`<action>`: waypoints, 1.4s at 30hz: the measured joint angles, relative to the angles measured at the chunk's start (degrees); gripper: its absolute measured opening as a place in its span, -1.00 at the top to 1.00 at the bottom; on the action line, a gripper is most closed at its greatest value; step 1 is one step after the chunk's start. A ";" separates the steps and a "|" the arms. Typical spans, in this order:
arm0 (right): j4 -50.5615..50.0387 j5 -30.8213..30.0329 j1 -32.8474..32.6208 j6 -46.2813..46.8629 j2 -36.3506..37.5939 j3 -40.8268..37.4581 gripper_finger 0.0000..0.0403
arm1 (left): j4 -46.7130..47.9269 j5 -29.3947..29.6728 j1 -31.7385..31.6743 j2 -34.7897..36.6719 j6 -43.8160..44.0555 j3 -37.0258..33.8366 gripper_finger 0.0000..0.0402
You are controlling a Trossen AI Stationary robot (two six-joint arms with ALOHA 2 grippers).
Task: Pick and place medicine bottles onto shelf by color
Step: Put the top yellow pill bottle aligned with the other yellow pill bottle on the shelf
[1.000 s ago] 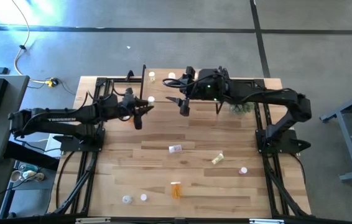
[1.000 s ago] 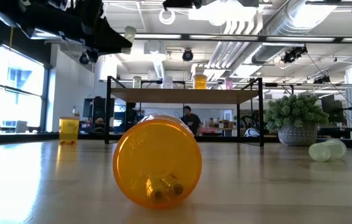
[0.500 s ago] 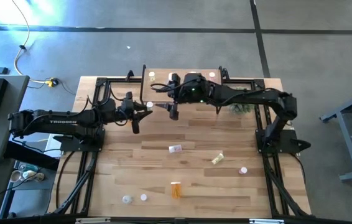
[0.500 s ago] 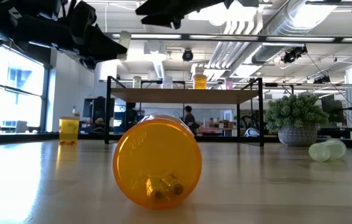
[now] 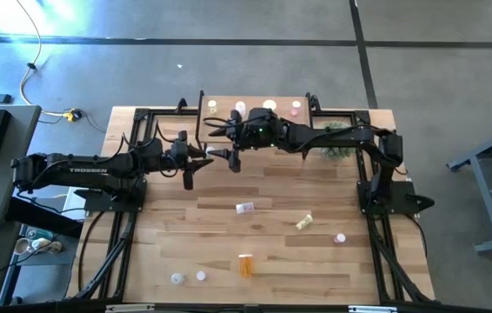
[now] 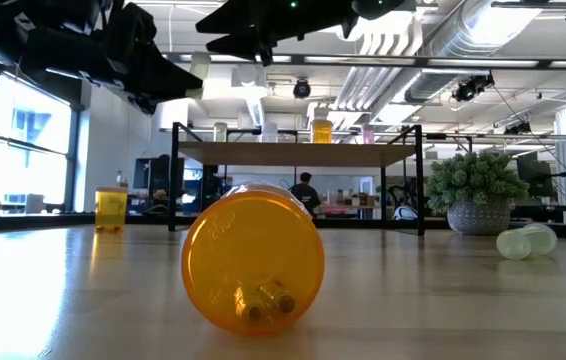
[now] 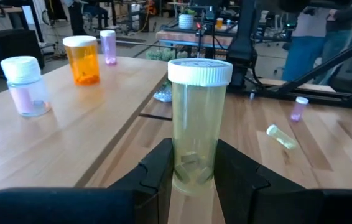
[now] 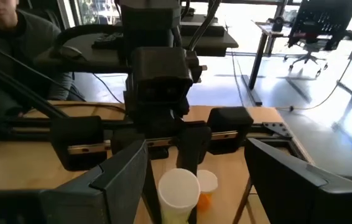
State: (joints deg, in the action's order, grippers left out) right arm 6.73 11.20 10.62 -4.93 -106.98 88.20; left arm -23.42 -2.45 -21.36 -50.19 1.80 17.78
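Wooden plank tabletop [image 5: 229, 235], pale, fills the centre of the high view; we list its contents from left to right.

Left gripper [image 5: 204, 150], dark, two-fingered, left of centre in the high view: clamped on a clear yellow-green medicine bottle with a white cap [image 7: 199, 124], held upright between the fingers, as the left wrist view shows.

Right gripper [image 5: 218, 143], dark, just right of the left one and near the front edge of the shelf: fingers spread wide, closed on nothing; in the right wrist view the held bottle's white cap stands between them.

Shelf [image 5: 255, 114], small raised platform with a light wooden top and thin black legs, upper centre of the high view. On it we count an orange bottle [image 7: 81, 58], a pink bottle [image 7: 107, 46], a pale pink-tinted bottle [image 7: 25, 84] and a small yellowish bottle, all upright and white-capped.

Loose bottles on the tabletop: two small white ones [image 5: 189, 277] at lower left, an orange one lying on its side [image 5: 245, 264], a white one lying [image 5: 244, 207], a yellow-green one lying [image 5: 303, 222], a pink one [image 5: 340, 237] farthest right.

Green spiky plant [image 5: 337, 148], right of the shelf.
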 joint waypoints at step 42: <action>-0.05 1.27 -1.30 5.15 -3.17 0.02 0.32 | -1.97 -2.50 0.02 -0.02 -2.01 0.04 0.56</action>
State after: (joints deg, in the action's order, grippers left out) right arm 6.68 12.47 9.32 0.22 -110.15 88.23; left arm -25.39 -4.95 -21.34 -50.22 -0.21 17.82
